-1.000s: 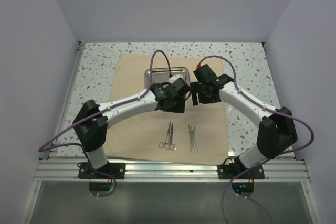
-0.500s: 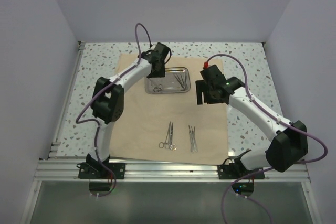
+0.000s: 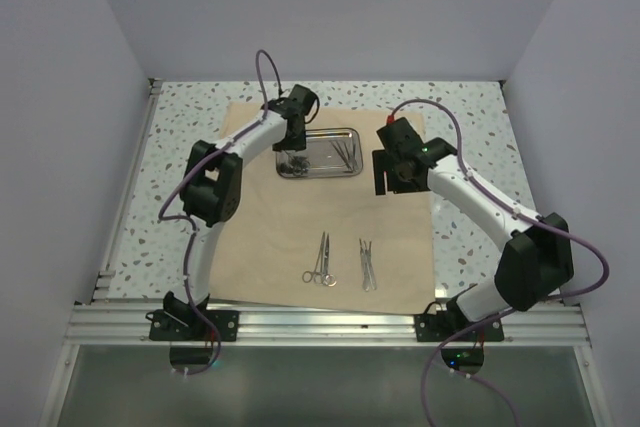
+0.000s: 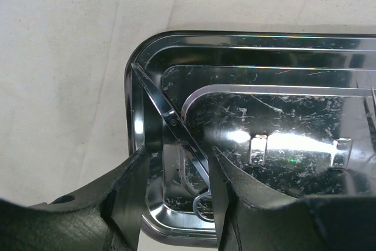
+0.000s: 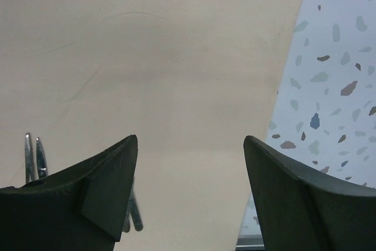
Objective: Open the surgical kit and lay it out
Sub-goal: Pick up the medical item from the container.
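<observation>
The tan cloth wrap (image 3: 270, 227) lies spread flat on the table. The steel tray (image 3: 350, 131) sits at the cloth's far middle, with slim instruments (image 3: 345, 152) in its right half. My left gripper (image 3: 292, 152) is low over the tray's left end. In the left wrist view its open jaws (image 4: 176, 204) straddle a pair of scissors (image 4: 170, 119) lying in the tray (image 4: 235, 36), without clamping it. Scissors (image 3: 320, 259) and forceps (image 3: 367, 262) lie side by side on the near cloth. My right gripper (image 3: 383, 185) hangs open and empty over the cloth's right part (image 5: 189, 139).
The speckled tabletop (image 3: 470, 137) shows around the cloth, and its right strip shows in the right wrist view (image 5: 335, 86). White walls close in the left, right and back. A metal rail (image 3: 320, 325) runs along the near edge.
My left arm has swung from the middle of the cloth out to the tray's left end and come down over the scissors there. The right arm has only shifted slightly.
</observation>
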You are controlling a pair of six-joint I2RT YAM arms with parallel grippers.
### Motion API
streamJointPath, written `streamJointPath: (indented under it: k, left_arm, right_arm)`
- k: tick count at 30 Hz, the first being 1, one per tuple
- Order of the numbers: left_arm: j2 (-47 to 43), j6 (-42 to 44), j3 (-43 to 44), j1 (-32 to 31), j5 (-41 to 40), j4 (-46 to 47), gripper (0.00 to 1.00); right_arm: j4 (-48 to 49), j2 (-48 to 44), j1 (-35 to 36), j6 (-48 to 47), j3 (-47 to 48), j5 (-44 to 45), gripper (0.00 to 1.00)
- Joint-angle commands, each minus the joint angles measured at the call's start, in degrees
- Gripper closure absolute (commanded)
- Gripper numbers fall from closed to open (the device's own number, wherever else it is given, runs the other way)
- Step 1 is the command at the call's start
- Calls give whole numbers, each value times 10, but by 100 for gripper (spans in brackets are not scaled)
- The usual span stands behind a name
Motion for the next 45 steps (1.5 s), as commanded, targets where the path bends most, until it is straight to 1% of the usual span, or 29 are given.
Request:
streamJointPath:
  k: [1, 9, 17, 24, 27, 32, 36, 41, 42, 44, 45]
  left_arm:
    - [-10, -5, -12, 10, -3, 20, 52]
    - [22, -23, -13, 22, 12, 31, 52]
    - [63, -33, -1, 38, 44, 45, 54]
    - [93, -29, 51, 39, 55, 41, 54]
    - [122, -30, 85, 40, 71, 25, 57]
    - [136, -34, 86, 40, 81, 30, 58]
    - [143, -36, 82, 43, 89, 33, 63]
    - [143, -33, 63, 48, 98, 44, 72]
    - [140, -32, 49, 49, 101, 52, 76]
    - [135, -27, 36, 51, 100, 57, 80]
    - [134, -26, 24, 52, 99, 60, 85]
  right_arm:
    - [1, 19, -8, -22, 40, 3, 23]
    - [-2, 67, -19, -51, 82, -13, 23]
    - [-11, 90, -25, -51, 100, -29, 23]
    - [-18, 99, -31, -51, 107, -26, 23]
    - [-24, 104, -33, -51, 116, -23, 23]
    - [-33, 109, -37, -52, 128, -19, 23]
    - [-40, 116, -39, -51, 132, -18, 23]
    - [-44, 123, -39, -48, 143, -15, 23]
    - [-46, 126, -40, -47, 144, -16, 23]
    - [-47, 130, -40, -45, 150, -13, 23]
    - [-49, 132, -40, -44, 153, -13, 23]
